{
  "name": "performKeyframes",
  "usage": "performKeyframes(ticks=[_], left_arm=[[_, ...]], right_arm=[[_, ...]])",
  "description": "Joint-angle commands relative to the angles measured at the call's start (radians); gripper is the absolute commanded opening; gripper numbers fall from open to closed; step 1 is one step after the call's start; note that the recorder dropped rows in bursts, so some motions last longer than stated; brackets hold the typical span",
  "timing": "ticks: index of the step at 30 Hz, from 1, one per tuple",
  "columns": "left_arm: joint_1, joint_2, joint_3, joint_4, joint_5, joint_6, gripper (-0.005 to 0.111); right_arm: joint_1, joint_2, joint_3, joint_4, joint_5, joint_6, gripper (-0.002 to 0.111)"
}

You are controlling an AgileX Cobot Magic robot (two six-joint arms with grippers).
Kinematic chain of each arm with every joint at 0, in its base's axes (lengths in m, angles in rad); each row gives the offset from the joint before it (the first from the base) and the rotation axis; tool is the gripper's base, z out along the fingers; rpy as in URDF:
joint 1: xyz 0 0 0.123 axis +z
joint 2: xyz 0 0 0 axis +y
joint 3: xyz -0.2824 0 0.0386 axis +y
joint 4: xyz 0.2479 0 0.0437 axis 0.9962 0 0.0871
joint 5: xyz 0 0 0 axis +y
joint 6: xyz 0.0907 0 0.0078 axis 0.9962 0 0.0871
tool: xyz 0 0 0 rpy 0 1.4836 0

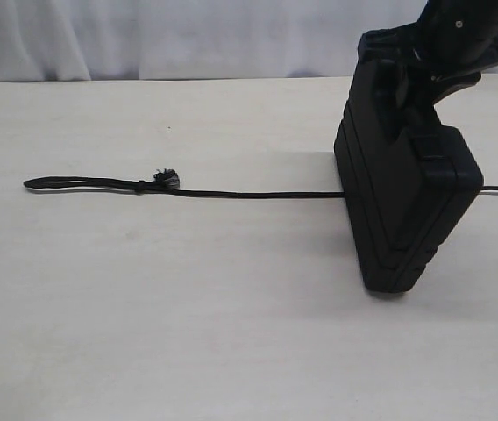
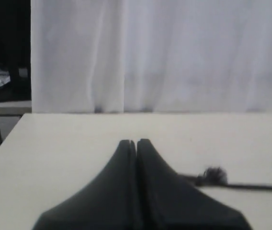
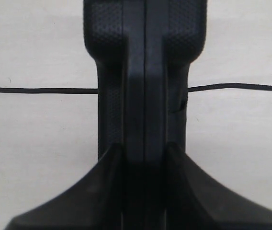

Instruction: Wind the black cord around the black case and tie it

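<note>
1. At the far left of the exterior view, the black cord (image 1: pixel 231 193) starts with its narrow end loop flat on the tabletop (image 1: pixel 188 333). It is slack, and nothing holds it.
2. Left of centre is the cord's small frayed knot. The left wrist view shows this knot just beyond the left pincer (image 2: pixel 136 143), whose jaws are pressed together with nothing between them. It is moving, clear of the work, close to the free end it would presumably take.
3. Through the centre, the cord runs in a nearly straight line to the foot of the black case (image 1: pixel 402 193).
4. Right of centre, the case stands on a narrow edge, leaning slightly. The right pincer (image 3: pixel 143 158) pinches the handle at its upper end, one finger on each side. Judgement: the case is held upright so the cord crosses beneath it and both ends can be brought up around it.
5. At the right edge, the cord comes out again from behind the case. I cannot tell whether the case presses on it. No wrap or knot is made yet.
</note>
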Motion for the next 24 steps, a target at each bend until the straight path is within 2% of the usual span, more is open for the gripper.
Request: performKeyframes(ticks=[1,6,12,18,24], left_arm=[[-0.008,-0.003,0.003,-0.19,-0.2,-0.008,0.0],[-0.008,-0.003,0.003,-0.228,-0.345,-0.008,0.0],[-0.008,-0.003,0.003,-0.228,-0.373,-0.008,0.0],[-0.008,-0.003,0.003,-0.226,-0.415,-0.212,0.0],[-0.008,-0.003,0.003,-0.218,-0.409,-0.285,0.0]], right_arm=[[-0.001,-0.001,-0.008,0.001,0.0,-0.013,0.004],[-0.001,-0.001,-0.008,0.001,0.0,-0.013,0.004],[-0.001,-0.001,-0.008,0.001,0.005,-0.013,0.004],[-0.001,-0.001,-0.008,0.001,0.001,-0.013,0.004],[-0.001,-0.001,-0.008,0.001,0.001,-0.013,0.004]])
